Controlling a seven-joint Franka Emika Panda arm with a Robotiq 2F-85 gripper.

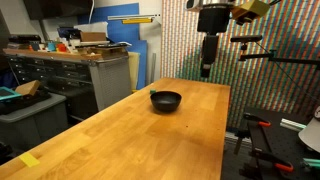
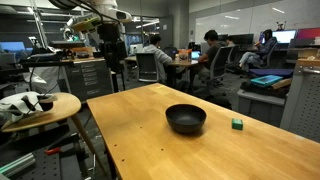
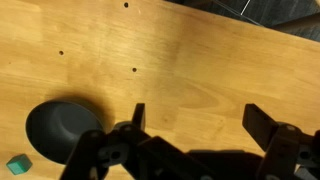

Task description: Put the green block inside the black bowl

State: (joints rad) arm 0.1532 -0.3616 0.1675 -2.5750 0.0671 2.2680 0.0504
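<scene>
The black bowl [image 1: 166,100] sits on the wooden table [image 1: 130,140], near its far end; it also shows in the other exterior view [image 2: 186,118] and at the lower left of the wrist view [image 3: 62,128]. The small green block [image 2: 237,124] lies on the table beside the bowl; in the wrist view it is at the bottom left corner [image 3: 17,163]. My gripper [image 1: 207,70] hangs high above the far table edge, well away from both. Its fingers [image 3: 200,120] are spread wide over bare wood and hold nothing.
A round side table [image 2: 40,108] with white items stands beside the wooden table. Cabinets with clutter [image 1: 70,65] line one side. A tripod arm and equipment [image 1: 270,55] stand past the far edge. People sit at desks [image 2: 210,55] in the background.
</scene>
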